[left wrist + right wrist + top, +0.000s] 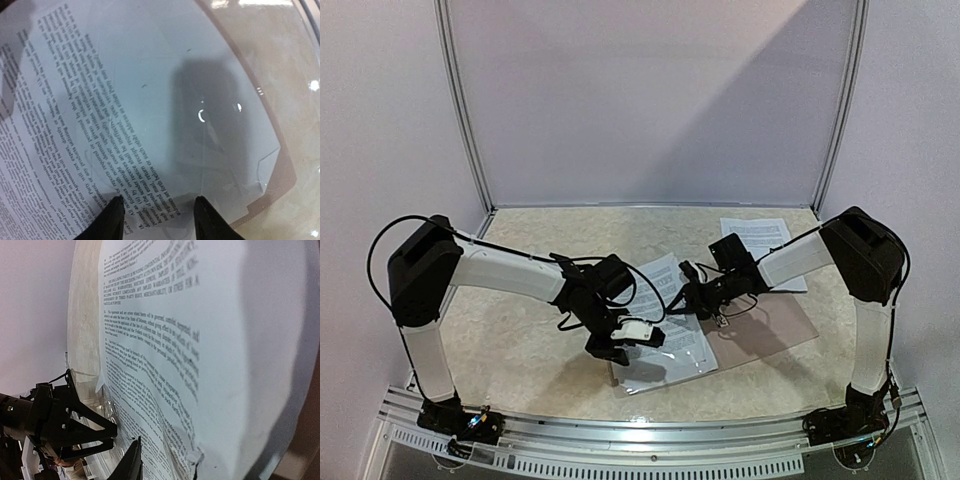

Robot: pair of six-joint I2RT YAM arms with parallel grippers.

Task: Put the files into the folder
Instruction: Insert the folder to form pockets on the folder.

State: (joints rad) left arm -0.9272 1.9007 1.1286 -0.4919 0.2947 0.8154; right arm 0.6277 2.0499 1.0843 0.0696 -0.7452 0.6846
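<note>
In the overhead view, the left arm reaches in from the lower left of the frame. The left gripper [617, 345] sits low over the near left corner of the files [685, 335], just left of centre. Its wrist view shows the two dark fingers [116, 219] spread apart and holding nothing. Their tips are at the bottom of the frame, over a clear plastic sleeve [220, 150] that covers a printed sheet.

The files lie in the middle of the pale marbled surface [520, 340], on top of the open folder [775, 325]. The folder's tan panel extends to the right of them, and its edge shows as a brown rim at the right of the left wrist view.

At centre right, the right gripper [692, 297] is at the far right edge of the files. In its wrist view a sheet fills most of the frame, and a creased fold sits between the fingertips. The gripper is not clamped on it.

One more printed sheet [757, 240] lies apart in the upper right, beyond the right arm.
</note>
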